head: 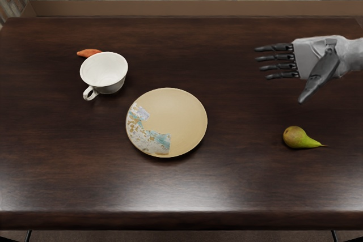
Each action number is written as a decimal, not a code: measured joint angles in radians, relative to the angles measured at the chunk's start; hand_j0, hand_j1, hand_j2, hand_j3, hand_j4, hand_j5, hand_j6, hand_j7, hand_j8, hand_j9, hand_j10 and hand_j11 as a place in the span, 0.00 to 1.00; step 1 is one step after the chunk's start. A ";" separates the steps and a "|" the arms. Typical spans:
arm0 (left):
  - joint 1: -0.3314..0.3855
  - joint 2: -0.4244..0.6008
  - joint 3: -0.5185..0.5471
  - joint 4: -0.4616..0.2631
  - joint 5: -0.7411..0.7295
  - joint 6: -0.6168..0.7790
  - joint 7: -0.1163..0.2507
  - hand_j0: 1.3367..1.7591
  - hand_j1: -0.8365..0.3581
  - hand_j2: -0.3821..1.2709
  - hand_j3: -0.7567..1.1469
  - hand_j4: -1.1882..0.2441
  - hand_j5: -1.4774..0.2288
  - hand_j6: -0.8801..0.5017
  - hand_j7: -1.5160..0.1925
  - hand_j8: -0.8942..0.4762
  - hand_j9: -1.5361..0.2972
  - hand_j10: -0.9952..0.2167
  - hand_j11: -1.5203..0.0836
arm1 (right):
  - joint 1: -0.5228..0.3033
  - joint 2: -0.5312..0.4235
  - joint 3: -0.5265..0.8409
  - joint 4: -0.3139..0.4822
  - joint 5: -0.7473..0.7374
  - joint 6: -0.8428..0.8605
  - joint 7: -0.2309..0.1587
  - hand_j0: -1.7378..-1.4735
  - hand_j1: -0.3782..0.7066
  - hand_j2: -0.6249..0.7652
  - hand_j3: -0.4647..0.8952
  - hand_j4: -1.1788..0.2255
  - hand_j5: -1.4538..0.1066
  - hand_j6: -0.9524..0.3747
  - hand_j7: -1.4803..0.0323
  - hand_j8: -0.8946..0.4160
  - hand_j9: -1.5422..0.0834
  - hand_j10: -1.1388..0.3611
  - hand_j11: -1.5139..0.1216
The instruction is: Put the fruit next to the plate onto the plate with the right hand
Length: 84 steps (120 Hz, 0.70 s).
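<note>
Over the tabletop's right edge, hovering with right hand (300, 60) spread flat, gripping nothing. Leaving the pear (298, 137) lying near that right edge, apart from the plate (176, 111) at center. Judging nothing done yet: reaching, grasping, placing all remaining.

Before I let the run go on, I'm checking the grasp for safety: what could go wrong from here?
The pear lies on its side, apart from the plate; rounded, it may roll if the open right hand, hovering farther back, nudges it instead of closing round it. The plate looks shallow, so a pear dropped rather than set down might roll off its rim.
</note>
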 joint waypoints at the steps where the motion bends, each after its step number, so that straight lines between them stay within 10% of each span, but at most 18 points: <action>1: -0.001 0.000 0.000 0.000 0.000 0.000 0.000 0.76 0.99 0.23 0.40 0.83 0.87 0.64 0.89 0.65 0.84 0.82 0.95 | 0.005 0.005 -0.001 0.005 -0.009 0.000 0.000 0.30 0.03 0.45 0.34 0.84 0.93 0.72 0.98 0.68 0.95 0.76 0.93; 39: -0.002 0.000 0.000 0.000 0.000 0.000 0.000 0.76 0.99 0.23 0.40 0.83 0.87 0.64 0.89 0.65 0.84 0.82 0.95 | 0.236 0.084 -0.241 0.153 -0.249 -0.094 0.000 0.30 0.03 0.45 0.34 0.84 0.93 0.72 0.98 0.68 0.95 0.76 0.93; 84: -0.002 0.000 0.000 0.000 -0.002 0.000 0.000 0.76 0.99 0.23 0.40 0.83 0.87 0.64 0.89 0.65 0.84 0.82 0.95 | 0.267 0.063 -0.351 0.308 -0.582 -0.389 0.000 0.30 0.03 0.45 0.34 0.84 0.93 0.71 0.98 0.68 0.95 0.76 0.93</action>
